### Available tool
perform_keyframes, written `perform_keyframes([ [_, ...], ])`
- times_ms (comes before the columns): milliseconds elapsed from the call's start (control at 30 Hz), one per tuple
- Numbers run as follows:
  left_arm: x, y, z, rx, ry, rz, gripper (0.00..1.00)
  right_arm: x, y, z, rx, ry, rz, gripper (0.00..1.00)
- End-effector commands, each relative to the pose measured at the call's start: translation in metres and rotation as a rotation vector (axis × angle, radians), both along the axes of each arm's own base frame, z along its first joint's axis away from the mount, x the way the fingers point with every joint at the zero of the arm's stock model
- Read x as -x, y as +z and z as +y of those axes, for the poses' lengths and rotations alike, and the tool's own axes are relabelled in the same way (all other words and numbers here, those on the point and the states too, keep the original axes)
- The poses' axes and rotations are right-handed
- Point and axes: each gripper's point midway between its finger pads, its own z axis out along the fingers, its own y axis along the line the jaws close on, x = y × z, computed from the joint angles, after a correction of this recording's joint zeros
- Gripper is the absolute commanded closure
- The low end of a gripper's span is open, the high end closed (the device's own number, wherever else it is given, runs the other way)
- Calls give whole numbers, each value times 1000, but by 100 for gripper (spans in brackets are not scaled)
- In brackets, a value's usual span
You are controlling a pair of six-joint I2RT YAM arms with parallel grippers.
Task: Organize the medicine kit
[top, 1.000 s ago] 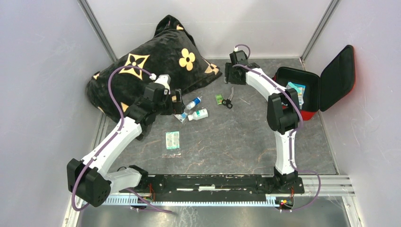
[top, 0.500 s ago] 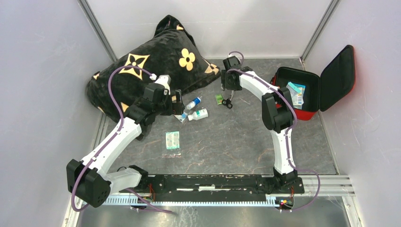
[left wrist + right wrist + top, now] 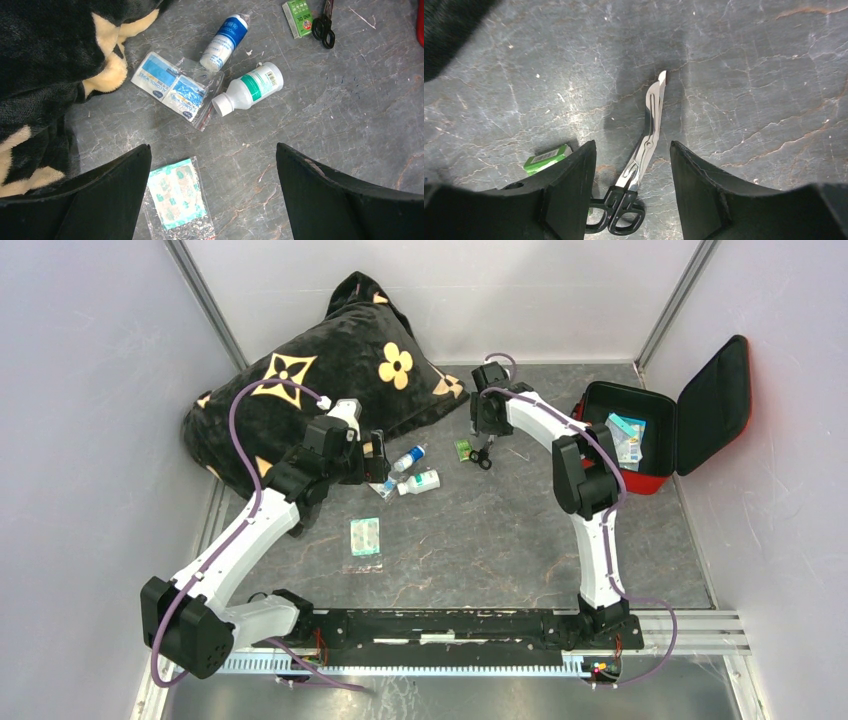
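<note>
My right gripper [image 3: 633, 150] hangs open over the scissors [image 3: 651, 120], a finger on either side of the blades, gripping nothing; a green box [image 3: 546, 157] lies just beside the handles. My left gripper [image 3: 212, 150] is spread wide and empty above a white bottle [image 3: 250, 88] and a blue bottle [image 3: 225, 42]. The medicine kit [image 3: 655, 482] sits open at the far right of the table [image 3: 480, 540], lid raised

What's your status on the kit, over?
Left end effector open, near white green-labelled plastic bottle. Right end effector open, straddling steel black-handled scissors. Red hard-shell medicine case open, far right. No obstruction seen.
</note>
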Motion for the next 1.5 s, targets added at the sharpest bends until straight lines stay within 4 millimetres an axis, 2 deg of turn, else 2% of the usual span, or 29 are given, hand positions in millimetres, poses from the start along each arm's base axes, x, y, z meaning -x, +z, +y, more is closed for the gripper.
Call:
perform_keyframes([
  [0, 2, 6, -1, -1, -31, -24, 0, 13, -19, -5, 29, -21, 61, 38],
  [333, 2, 5, -2, 1, -36, -17, 0, 23, -36, -5, 37, -3, 111, 44],
  [667, 3, 5, 0, -4, -29, -21, 0, 20, -28, 0, -2, 6, 88, 69],
  [800, 2, 4, 0, -6, -27, -19, 0, 20, -21, 4, -46, 12, 67, 83],
  [1067, 2, 5, 3, -10, -17, -24, 0, 18, 0, -5, -62, 5, 23, 100],
  [1467, 1, 3, 2, -10, -15, -19, 0, 30, 20, -16, -48, 28, -13, 100],
])
